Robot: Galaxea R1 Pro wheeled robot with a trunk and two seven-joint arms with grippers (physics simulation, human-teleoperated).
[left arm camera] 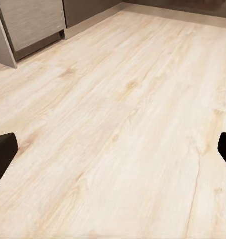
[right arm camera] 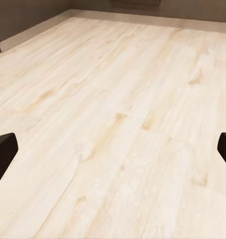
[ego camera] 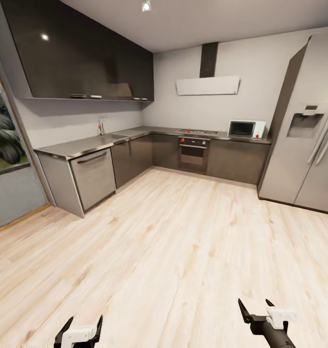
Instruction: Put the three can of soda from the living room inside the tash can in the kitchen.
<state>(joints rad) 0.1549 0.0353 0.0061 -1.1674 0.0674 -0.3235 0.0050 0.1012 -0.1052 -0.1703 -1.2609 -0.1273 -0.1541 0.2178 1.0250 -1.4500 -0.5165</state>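
Both grippers hang low over the light wood floor [ego camera: 173,251] with nothing in them. The left gripper [ego camera: 79,328] has its jaws spread wide, and so does the right gripper [ego camera: 256,309]. Far ahead of the jaws stand the fridge [ego camera: 304,130] and the oven [ego camera: 193,153]. I see no soda cans or bin here. Best to turn slowly and look around.
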